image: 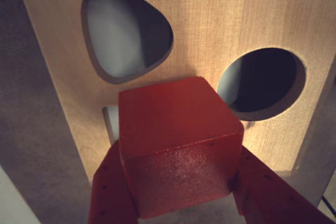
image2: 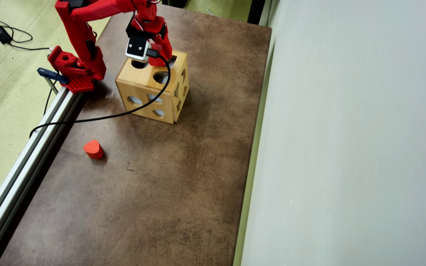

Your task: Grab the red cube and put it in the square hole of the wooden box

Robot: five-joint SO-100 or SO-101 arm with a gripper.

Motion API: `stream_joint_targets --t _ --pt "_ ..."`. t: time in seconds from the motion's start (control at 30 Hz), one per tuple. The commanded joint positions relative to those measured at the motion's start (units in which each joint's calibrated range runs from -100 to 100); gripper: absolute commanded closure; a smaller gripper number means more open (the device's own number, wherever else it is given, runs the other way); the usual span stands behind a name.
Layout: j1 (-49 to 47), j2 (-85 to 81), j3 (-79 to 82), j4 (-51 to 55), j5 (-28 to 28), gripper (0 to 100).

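A small bright red cube with flat faces is shown in the wrist view, its lower face speckled and shaded darker, between the red plastic gripper fingers. The large light wooden box is seen in pale honey tan with fine straight grain; its teardrop-shaped hole is shaded grey and its round hole almost black. In the overhead view, the brown mottled table mat is patched with darker stains, an orange-red rounded block is seen on it, and a black cable is shown, beside pale green flooring
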Motion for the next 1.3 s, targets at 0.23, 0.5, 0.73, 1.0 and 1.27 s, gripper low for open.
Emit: stream_joint_targets --t 0.23,0.5,0.73,1.0,1.27 --pt "-0.42 1.83 -1.22 -4.33 -0.15 98" --pt "-2.87 2.17 -1.3 -6.75 -0.2 98" --pt "-3.39 1.74 -1.22 -5.94 -2.78 98" --pt "-3.84 1.66 -0.32 -5.86 -5.76 98" --pt "-4.21 2.08 -0.23 -5.78 -5.81 98"
